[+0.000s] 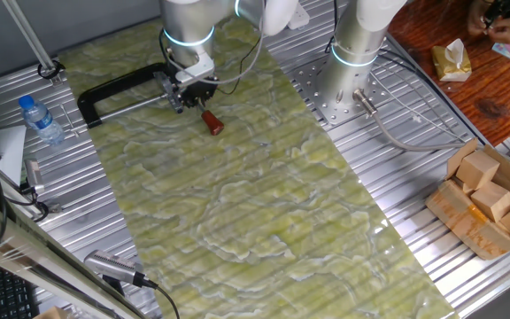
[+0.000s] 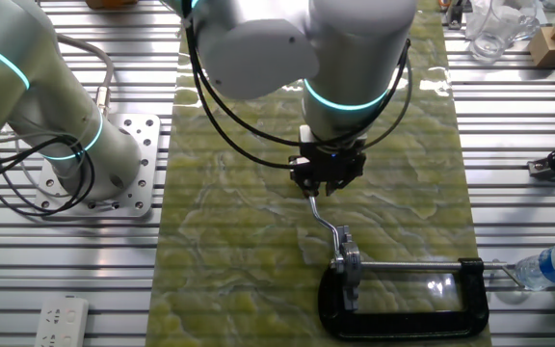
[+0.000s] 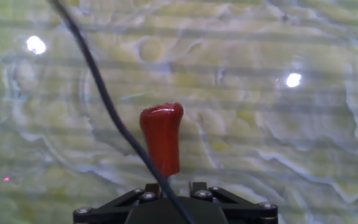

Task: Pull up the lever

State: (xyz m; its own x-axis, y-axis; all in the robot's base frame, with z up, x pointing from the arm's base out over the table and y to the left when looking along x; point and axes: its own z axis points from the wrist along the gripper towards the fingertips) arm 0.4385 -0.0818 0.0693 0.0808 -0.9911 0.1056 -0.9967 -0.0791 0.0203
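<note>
**Claw on the lever shaft, lift not yet made**

A slatted aluminium bench (image 1: 388,177) carries a glossy green-and-cream marbled mat (image 1: 264,204) down its middle, under ceiling lights that glare off it.

Nearest the camera in one fixed view, the mat lies bare. Farther up it, toward the far left corner of the bench, sits the lever (image 1: 212,122): a short thin metal stick ending in a red-brown tapered plastic tip. The claw (image 1: 193,96) hangs just behind that tip. In the other fixed view the stick bends down to a clamp fitting, and the claw (image 2: 322,183) stands over its upper end. The hand view shows the red tip (image 3: 161,137) jutting out past the claw with the shaft running in between the fingers. The fingers seem a little open around the shaft, though the contact itself is hidden, so I cannot tell for sure.

Beyond it lies the large black C-shaped clamp bar (image 1: 118,89) with a long silver rod (image 1: 135,108) across its mouth. A clear plastic water bottle (image 1: 41,120) stands by the left edge.

To do this step well, I judge the grip should sit low on the bare metal, not on the slick taper. The pull should follow an arc about the pivot, slowly. A straight upward haul might slip off or drag the clamp.
</note>
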